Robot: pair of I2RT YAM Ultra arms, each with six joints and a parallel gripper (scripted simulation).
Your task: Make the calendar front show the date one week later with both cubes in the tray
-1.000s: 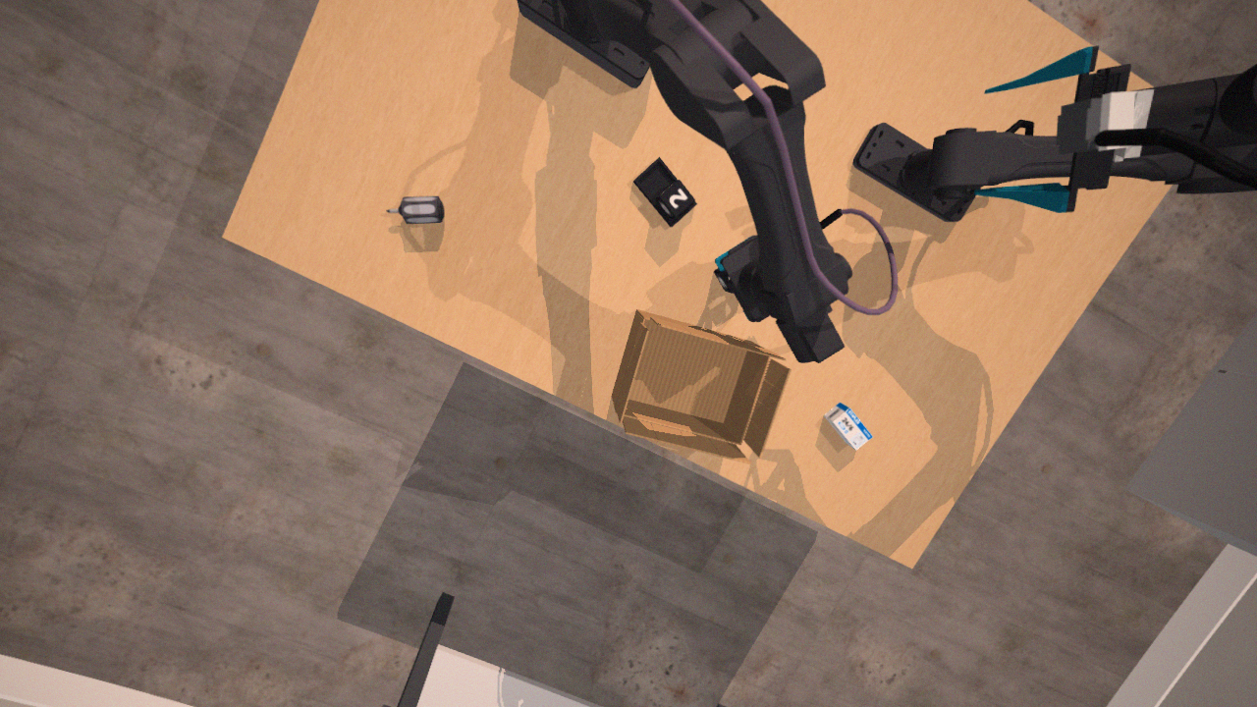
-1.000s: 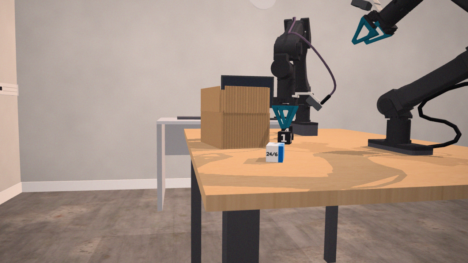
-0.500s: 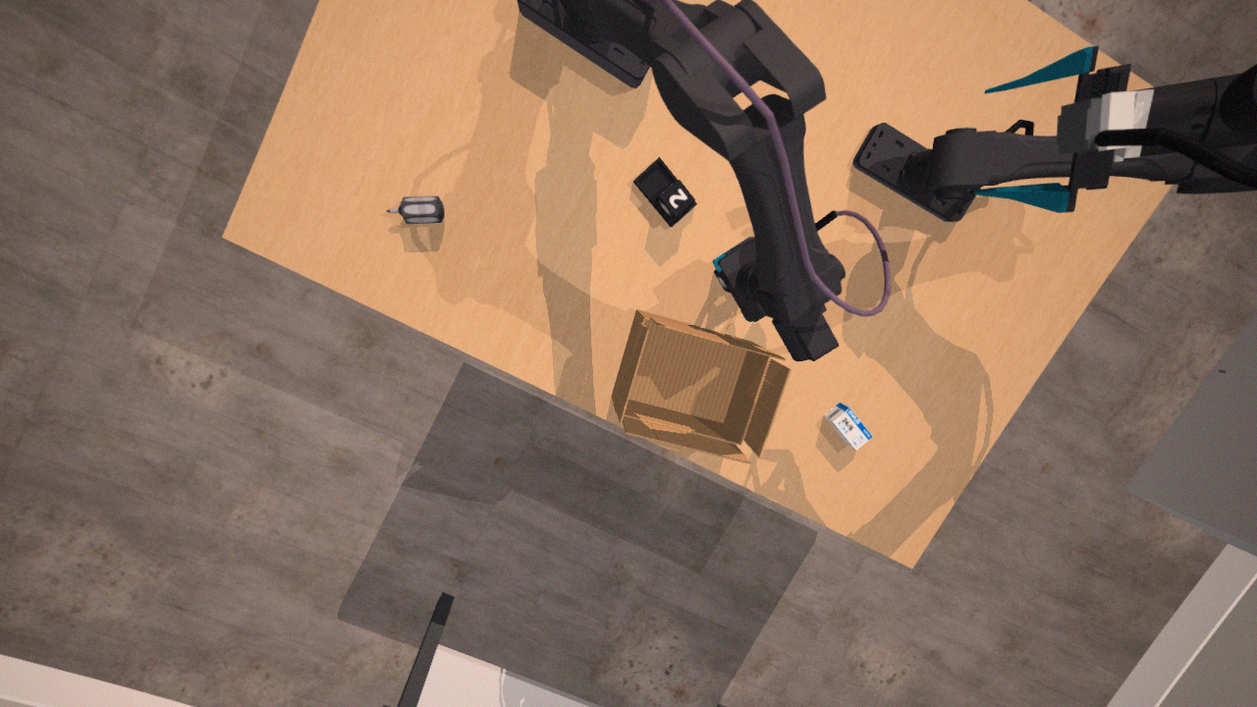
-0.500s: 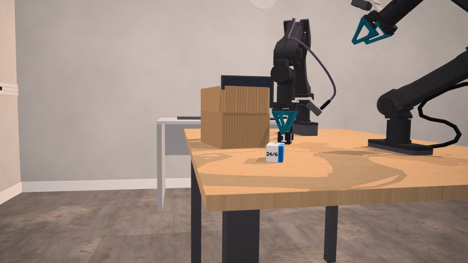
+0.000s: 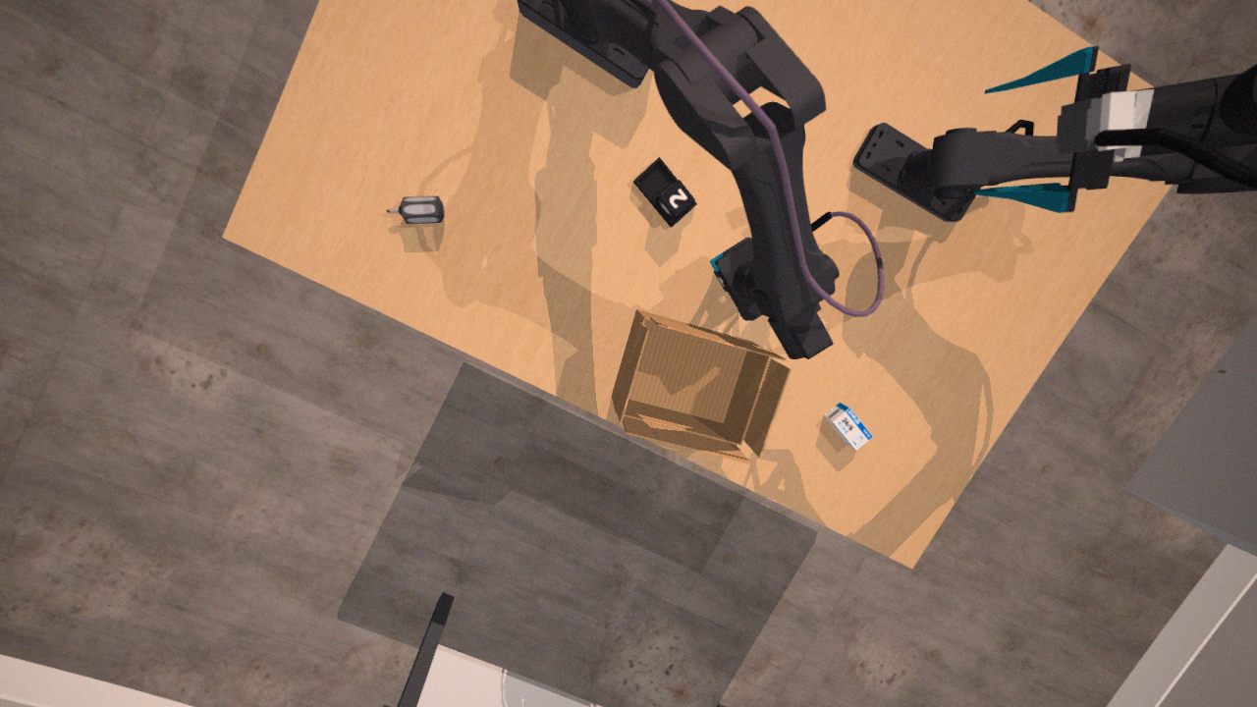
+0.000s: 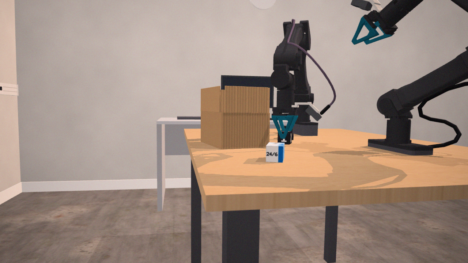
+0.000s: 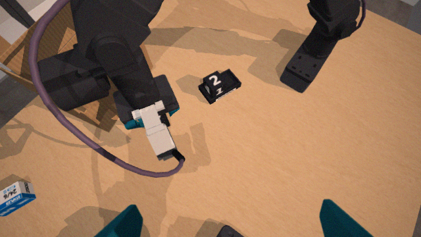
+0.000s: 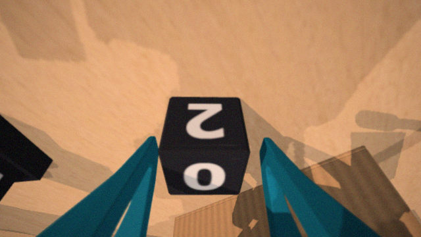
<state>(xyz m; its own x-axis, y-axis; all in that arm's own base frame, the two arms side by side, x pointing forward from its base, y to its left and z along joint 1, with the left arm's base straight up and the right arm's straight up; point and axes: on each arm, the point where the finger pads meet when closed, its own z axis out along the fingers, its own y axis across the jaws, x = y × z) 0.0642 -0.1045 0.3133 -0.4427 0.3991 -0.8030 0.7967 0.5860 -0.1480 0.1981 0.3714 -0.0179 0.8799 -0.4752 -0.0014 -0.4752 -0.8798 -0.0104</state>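
Wooden table: open cardboard box, staple box, black calendar tray.

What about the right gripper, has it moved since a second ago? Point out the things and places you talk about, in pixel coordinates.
Yes, down: the right gripper [image 5: 719,268] [image 6: 283,140] [image 7: 156,119] [image 8: 209,143] sits lower against the cardboard box [image 5: 766,406] [image 6: 245,130] [image 7: 20,49] [image 8: 358,174] than before.
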